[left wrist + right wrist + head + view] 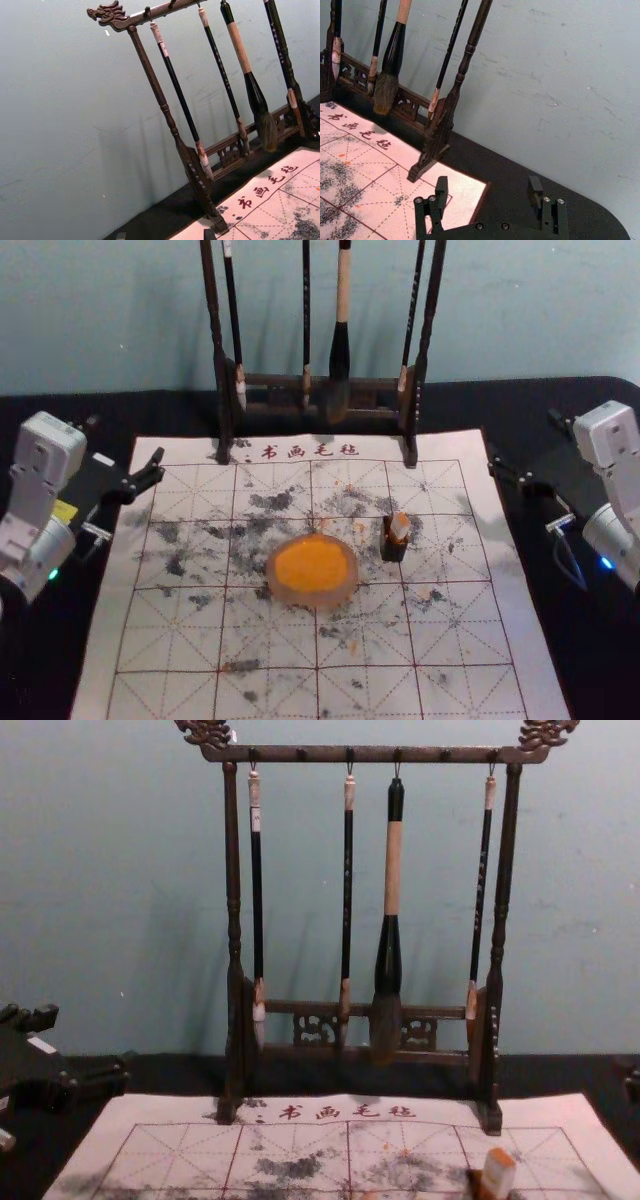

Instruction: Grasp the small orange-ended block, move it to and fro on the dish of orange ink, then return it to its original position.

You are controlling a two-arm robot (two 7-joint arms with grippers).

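Wall: pale blue-green (520,310), behind a dark table (600,670).
Mat: white gridded mat (536,680), blotched with black and flecked with orange.
Rack: dark wooden brush rack (233,900) at the mat's far edge, four brushes (393,870) hanging from it.
Dish: round, pale rim, dish of orange ink (312,598) near mid-mat; ink looks untroubled (no tool in it).
Block: orange-ended block (399,531), on the mat's right half, just beside the dish, orange end up. It rises at a small dark holder (394,550); cannot tell whether seated inside it or propped against it.
Left gripper: left gripper (88,1040) above the table by the mat's left side, jaws spread, nothing between them.
Right gripper: right gripper (488,186) off the mat's right side, jaws well spread, pinching nothing.
Step in hand: approach, I judge; block ungrasped, inking not begun.
Next move: right arm seems the likelier choice, block being on its side. Bring the spread jaws in over the block, line them up with its flanks, close below the orange end, lift straight up.
Risk: a skewed pinch could tip the block or drag the holder along.
Later need: orange end probably has to be turned down to meet the ink; note the holder's spot for the return.
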